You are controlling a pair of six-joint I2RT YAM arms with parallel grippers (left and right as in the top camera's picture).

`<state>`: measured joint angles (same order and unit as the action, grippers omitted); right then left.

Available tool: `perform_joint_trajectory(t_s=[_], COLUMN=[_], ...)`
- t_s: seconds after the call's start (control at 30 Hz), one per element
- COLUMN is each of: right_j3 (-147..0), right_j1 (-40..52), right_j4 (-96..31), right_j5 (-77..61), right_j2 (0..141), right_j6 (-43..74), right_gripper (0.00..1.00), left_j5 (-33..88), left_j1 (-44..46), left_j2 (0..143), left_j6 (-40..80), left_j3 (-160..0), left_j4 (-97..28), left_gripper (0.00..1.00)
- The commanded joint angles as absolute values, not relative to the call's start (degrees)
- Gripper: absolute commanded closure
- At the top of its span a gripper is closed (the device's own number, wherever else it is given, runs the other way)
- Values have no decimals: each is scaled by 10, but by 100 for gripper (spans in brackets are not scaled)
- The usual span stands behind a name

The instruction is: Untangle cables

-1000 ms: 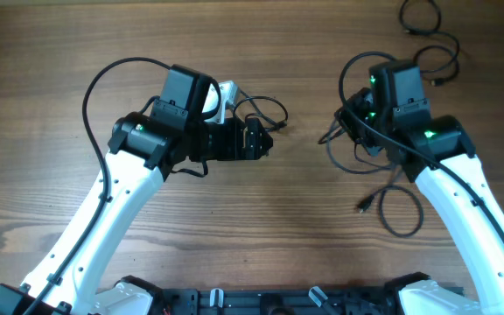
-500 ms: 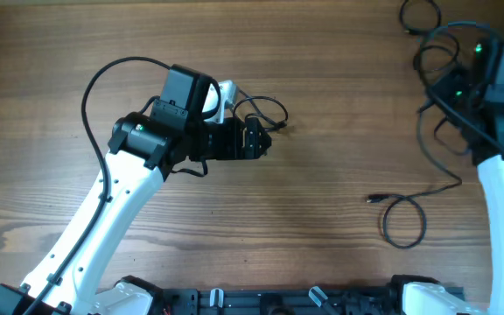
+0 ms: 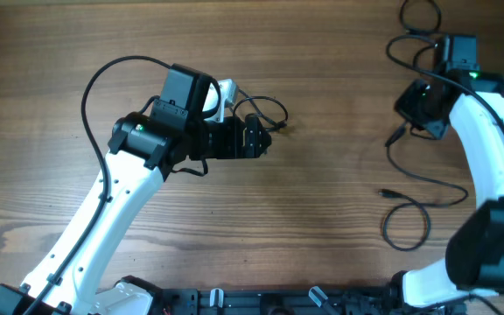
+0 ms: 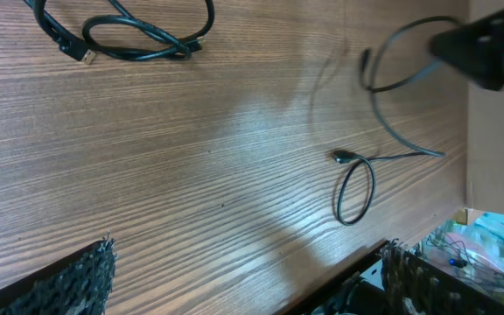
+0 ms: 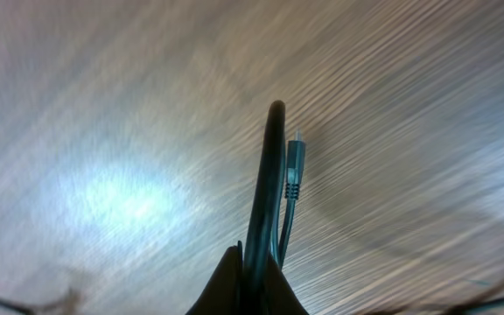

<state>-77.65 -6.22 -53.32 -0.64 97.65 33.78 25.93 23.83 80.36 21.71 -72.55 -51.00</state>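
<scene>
**Item: cables, worktop (image 3: 339,262).**

- **Location.** The trailing cable (image 4: 338,199) runs from the right claw (image 5: 263,201) down the right side of the worktop. It ends in a small loop and a free plug (image 3: 383,192). The coiled cable (image 3: 265,107), with a black plug (image 3: 226,91), lies just beside the left claw (image 3: 262,140). The far cable (image 3: 418,13) sits at the top right edge.
- **Handling (judged).** The cords are light, thin and limp, with no stiffness to push against, so they only follow a pull. The smooth jacket is likely to slip through a loose pinch. The plugs are the only hard parts and could snag in a loop. The best hold is on the cord just behind a plug, or on a free stretch clear of crossings.
- **Claws.** The right claw is pinched closed, and the trailing cable appears caught between its fingers, with a plug end (image 5: 293,166) alongside. The left claw stands wide and holds nothing.
- **Change over the last second.** The right arm has swung from mid-worktop towards the right edge and partly back, drawing the trailing cable out of its tighter cluster. The left arm and the coiled cable have not moved.
</scene>
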Motion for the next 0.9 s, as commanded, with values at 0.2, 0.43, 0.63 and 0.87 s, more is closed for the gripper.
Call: perform_joint_trajectory(t_s=[0.2,0.43,0.63,0.87], right_j3=[-799,-896,-895,-799], right_j1=[-65,-84,-83,-101], right_j4=[-528,-651,-791,-783], right_j5=[-105,-98,82,137], right_j2=[996,924,853,853], right_j6=[306,300,391,502], right_gripper=[0,0,0,0], left_j5=[254,254,254,254], left_j1=[234,234,234,234], left_j2=[804,804,804,804], left_j6=[214,214,214,214], left_j3=[-723,-723,-723,-723], left_j4=[-508,-509,-509,-521], left_gripper=[0,0,0,0])
